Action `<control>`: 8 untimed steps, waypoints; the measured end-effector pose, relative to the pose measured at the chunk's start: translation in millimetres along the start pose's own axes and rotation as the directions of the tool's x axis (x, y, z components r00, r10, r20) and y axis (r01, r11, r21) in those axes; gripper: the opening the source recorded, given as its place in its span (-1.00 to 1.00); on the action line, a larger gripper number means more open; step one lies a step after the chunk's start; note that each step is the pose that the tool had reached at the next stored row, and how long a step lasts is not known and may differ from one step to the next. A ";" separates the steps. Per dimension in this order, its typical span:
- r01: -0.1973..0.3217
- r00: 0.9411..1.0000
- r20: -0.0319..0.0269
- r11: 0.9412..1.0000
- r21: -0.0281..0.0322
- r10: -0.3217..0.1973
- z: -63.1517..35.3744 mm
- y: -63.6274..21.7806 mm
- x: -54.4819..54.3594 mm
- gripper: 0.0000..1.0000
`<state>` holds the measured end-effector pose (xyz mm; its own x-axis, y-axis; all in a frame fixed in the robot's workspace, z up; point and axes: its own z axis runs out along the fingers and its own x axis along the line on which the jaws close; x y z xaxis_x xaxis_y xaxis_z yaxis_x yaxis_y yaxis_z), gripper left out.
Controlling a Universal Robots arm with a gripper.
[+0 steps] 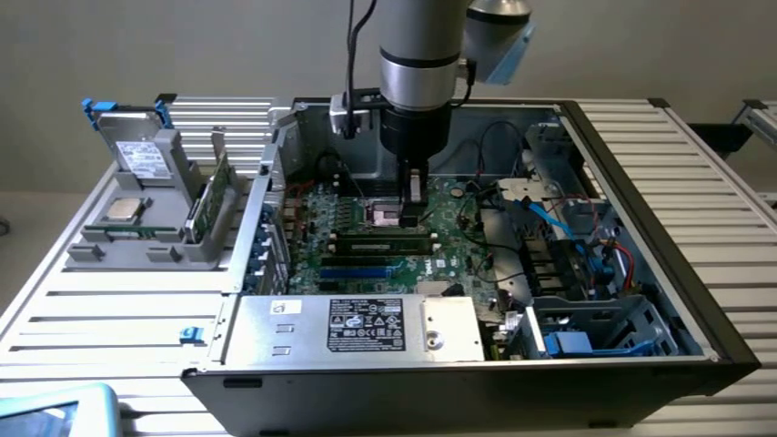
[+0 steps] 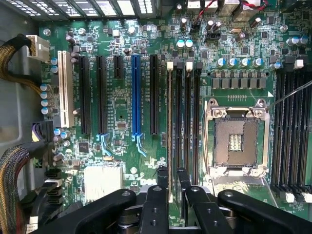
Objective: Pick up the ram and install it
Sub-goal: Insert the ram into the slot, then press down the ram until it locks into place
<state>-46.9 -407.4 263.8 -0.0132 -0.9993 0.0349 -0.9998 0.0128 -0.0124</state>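
The gripper (image 2: 170, 183) is part open around the ram's edge. It sits in a motherboard (image 2: 117, 112) slot (beside the empty processor socket (image 2: 236, 139)).

The exterior view is evenly and softly lit from above; pale glare is seen on the slatted table (image 1: 109, 314), and the case interior (image 1: 570, 273) is shaded. The motherboard (image 2: 122, 117) is rendered brightly and sharply, while the tool (image 2: 170, 185) is slightly blurred.
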 end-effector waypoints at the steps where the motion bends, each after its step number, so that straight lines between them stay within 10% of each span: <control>1: 0.000 1.000 0.000 1.000 0.000 0.000 0.0 0.0 0.0 -0.57; 8: 0.000 1.000 0.000 1.000 0.000 0.000 -0.1 0.0 0.0 -0.57</control>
<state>-46.9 -407.5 263.8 -0.0132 -0.9993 0.0350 -0.9998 0.0127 -0.0123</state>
